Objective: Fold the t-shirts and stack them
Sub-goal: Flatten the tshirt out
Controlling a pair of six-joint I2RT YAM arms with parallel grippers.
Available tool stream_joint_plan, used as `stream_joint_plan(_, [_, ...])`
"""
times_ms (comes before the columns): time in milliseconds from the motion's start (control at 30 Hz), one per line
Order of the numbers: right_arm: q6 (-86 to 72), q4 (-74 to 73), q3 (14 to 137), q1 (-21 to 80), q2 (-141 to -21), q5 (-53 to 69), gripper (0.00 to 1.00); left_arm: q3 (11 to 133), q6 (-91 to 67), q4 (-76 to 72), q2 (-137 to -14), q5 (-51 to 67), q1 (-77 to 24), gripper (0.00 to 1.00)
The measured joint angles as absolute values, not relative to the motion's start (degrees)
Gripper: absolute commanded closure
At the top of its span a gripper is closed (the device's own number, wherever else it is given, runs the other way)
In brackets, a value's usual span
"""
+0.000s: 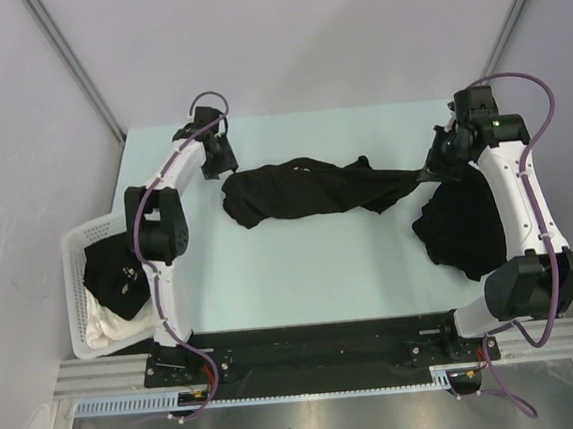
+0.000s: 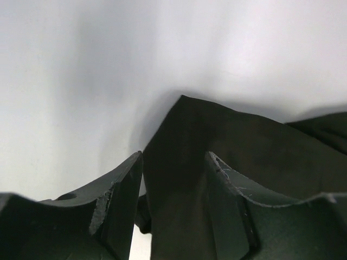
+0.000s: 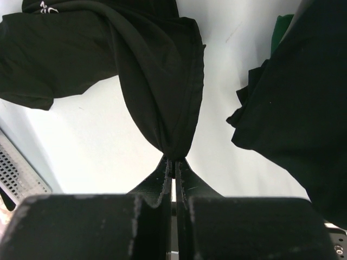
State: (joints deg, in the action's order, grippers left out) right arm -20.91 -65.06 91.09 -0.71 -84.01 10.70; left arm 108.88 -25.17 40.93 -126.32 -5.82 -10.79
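**Item: t-shirt** (image 1: 300, 191). Black, crumpled lengthwise across the middle of the table (image 1: 302, 273).
- Handling: soft, light and limp. It will likely sag and bunch, so it is best taken at the hem or shoulder seams.
- Right tool (image 3: 174, 161): pressed together, pinching the t-shirt's bunched end.
- Left tool (image 2: 173, 158): spread, with cloth lying loose between the fingers.

**Second t-shirt** (image 1: 463, 224). Heaped at the right, beside the right arm.

**Basket** (image 1: 72, 255). White lattice, at the table's left edge — holds a third t-shirt (image 1: 111, 275) over a white cloth (image 1: 101, 329).

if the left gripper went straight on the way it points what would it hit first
the black t-shirt: its corner lies between the left gripper's open fingers, so more of that cloth comes first; past it looks like bare table, depth unclear
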Motion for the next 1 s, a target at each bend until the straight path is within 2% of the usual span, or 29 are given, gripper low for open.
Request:
stream_joint_plan(433, [-20.73, -66.39, 91.09, -0.69, -84.01, 9.69, 1.00, 104.33, -29.74, 39.31, -126.78, -5.58, -8.12, 0.46])
stream_joint_plan(800, [-20.69, -67.05, 91.09, -0.69, -84.01, 9.69, 1.00, 99.70, -30.65, 36.36, -127.20, -2.66, -8.12, 0.52])
stream_joint_plan(1000, [-20.69, -67.11, 91.09, -0.69, -84.01, 9.69, 1.00, 99.31, -30.98, 34.63, -127.20, -1.34, -8.12, 0.52])
